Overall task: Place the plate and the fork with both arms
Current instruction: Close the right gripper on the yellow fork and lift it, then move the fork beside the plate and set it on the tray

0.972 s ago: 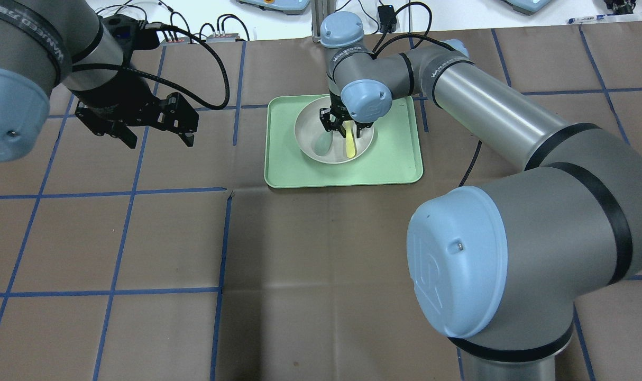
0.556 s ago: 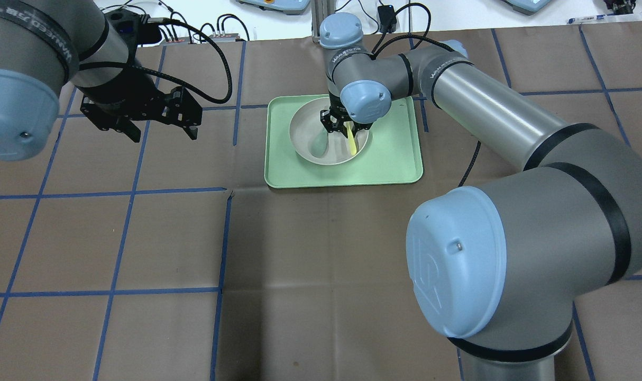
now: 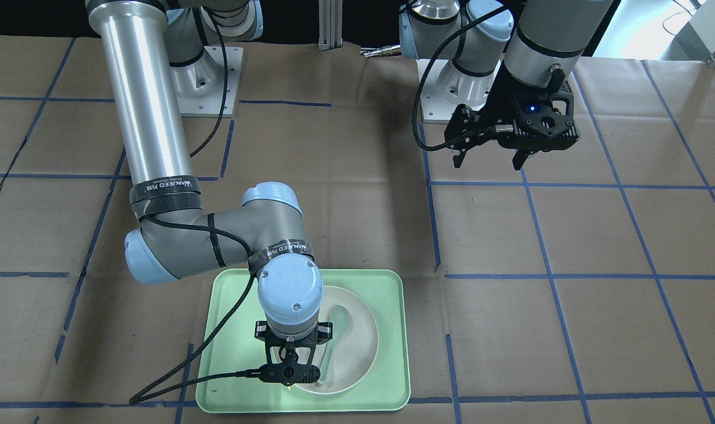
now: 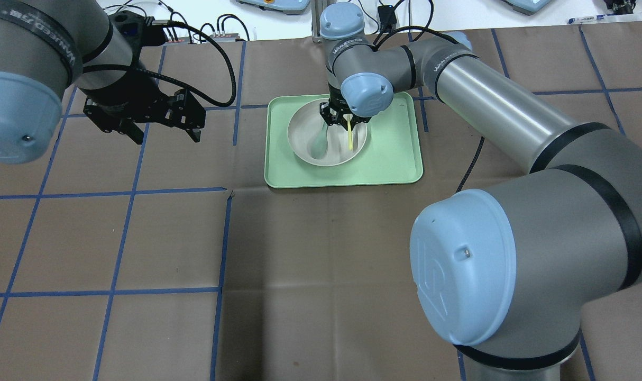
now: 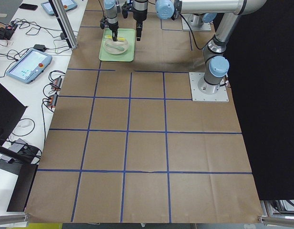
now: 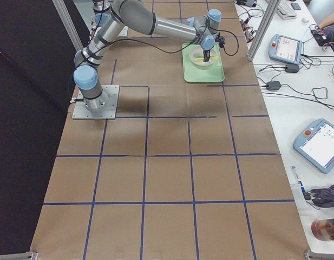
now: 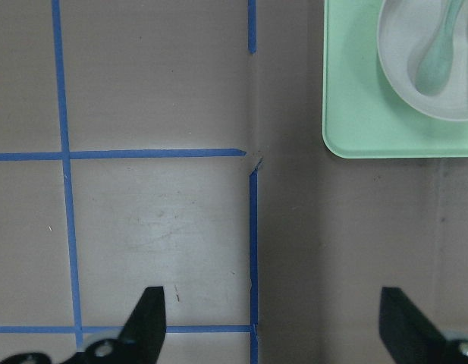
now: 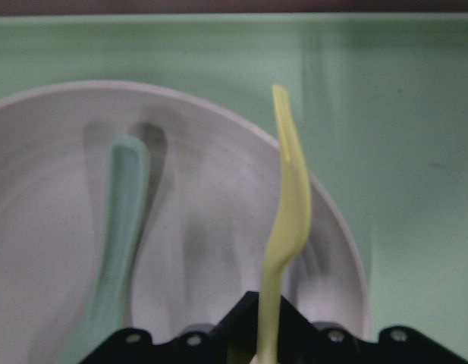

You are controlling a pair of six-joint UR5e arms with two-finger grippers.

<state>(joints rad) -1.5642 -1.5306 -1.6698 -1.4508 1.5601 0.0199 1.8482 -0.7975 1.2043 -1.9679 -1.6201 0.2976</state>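
Note:
The off-white plate (image 4: 305, 138) sits in the mint-green tray (image 4: 395, 164). My right gripper (image 4: 342, 120) is shut on the handle end of the pale-yellow fork (image 4: 349, 136) and holds it just above the plate's right side. In the right wrist view the fork (image 8: 290, 220) sticks out over the plate's rim (image 8: 218, 129), tines toward the tray. My left gripper (image 4: 167, 138) is open and empty, above the bare table left of the tray. In the left wrist view its fingers (image 7: 146, 318) stand wide apart. The plate (image 3: 363, 330) also shows in the front view.
A grey-green spoon (image 4: 319, 144) lies in the plate, left of the fork. It also shows in the right wrist view (image 8: 120, 235). The table is brown paper with a grid of blue tape. Cables and control boxes lie beyond the far edge.
My right gripper has risen with the fork, which now hangs off the plate's surface. The plate has shifted slightly to the left. My left gripper has drifted a little to the right.

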